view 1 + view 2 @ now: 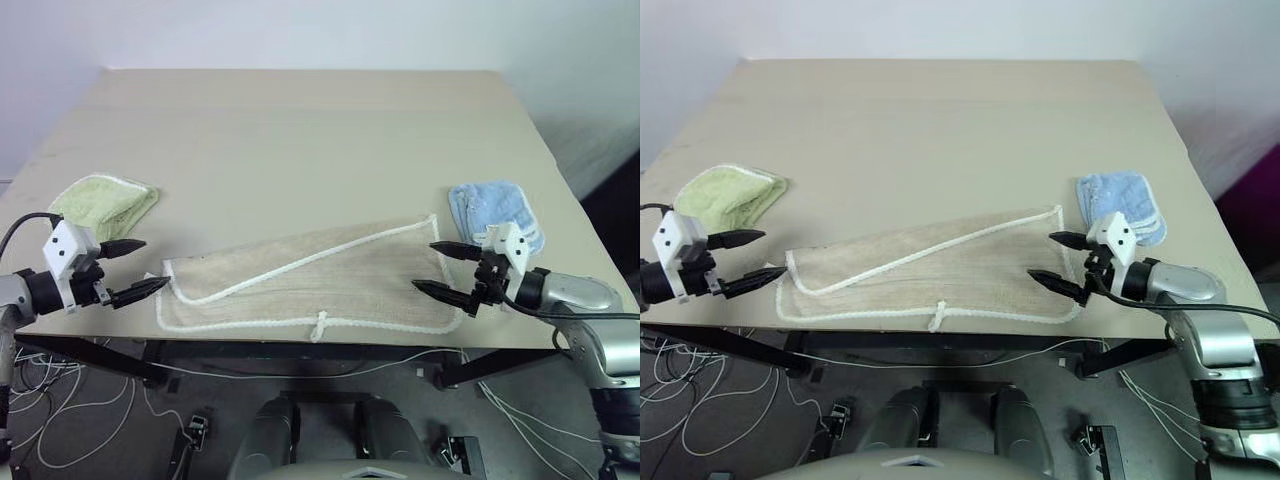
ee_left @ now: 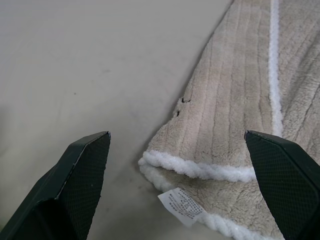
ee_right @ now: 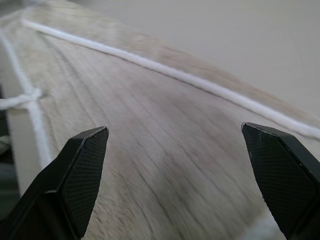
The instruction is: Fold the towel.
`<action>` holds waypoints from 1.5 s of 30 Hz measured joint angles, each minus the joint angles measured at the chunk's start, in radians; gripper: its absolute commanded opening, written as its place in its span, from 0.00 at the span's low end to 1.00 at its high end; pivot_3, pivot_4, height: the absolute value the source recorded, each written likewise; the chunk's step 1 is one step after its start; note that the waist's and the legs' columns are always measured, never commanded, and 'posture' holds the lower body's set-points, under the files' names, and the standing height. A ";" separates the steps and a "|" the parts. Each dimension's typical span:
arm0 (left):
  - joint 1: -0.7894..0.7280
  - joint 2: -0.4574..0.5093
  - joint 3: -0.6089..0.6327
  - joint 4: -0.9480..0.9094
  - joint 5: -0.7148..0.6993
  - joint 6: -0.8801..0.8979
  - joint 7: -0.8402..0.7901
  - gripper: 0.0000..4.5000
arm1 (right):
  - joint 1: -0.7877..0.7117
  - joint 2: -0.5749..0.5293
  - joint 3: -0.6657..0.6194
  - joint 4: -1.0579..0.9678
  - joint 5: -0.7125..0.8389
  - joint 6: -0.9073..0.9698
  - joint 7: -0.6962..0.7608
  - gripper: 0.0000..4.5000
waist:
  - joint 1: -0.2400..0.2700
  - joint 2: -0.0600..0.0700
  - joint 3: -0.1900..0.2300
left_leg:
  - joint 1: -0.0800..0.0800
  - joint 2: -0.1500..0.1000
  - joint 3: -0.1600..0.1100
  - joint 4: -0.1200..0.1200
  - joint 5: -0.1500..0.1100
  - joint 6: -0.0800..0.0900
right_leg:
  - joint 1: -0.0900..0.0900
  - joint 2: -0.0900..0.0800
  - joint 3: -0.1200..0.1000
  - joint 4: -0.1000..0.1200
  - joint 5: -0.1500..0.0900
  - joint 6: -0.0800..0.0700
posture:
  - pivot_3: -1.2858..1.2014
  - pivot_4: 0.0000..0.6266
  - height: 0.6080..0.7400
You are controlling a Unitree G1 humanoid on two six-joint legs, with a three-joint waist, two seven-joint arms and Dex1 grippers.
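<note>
Towel [image 1: 320, 280]: ribbed beige terry, white corded edging, folded along counter [image 1: 300, 130] front edge.
Left gripper [image 1: 135, 268] and right gripper [image 1: 440, 268]: fingers spread wide, empty, at its ends.

Ribbed terry towel [image 1: 330, 280]; smooth matt table [image 1: 300, 130].

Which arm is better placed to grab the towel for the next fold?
Probably the right: its open tool already hangs over the towel at that end's edge, while the open left tool sits just off the opposite end, over the table.
</note>
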 measured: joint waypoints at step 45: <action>-0.213 0.074 -0.346 0.114 0.243 -0.459 -0.241 0.58 | -0.005 0.066 0.050 -0.010 -0.039 -0.031 -0.125 1.00 | -0.002 0.000 0.000 | 0.000 0.000 0.001 0.001 0.000 0.000 | 0.000 0.002 0.000 0.001 0.000 0.000 | 0.52 0.24 1.00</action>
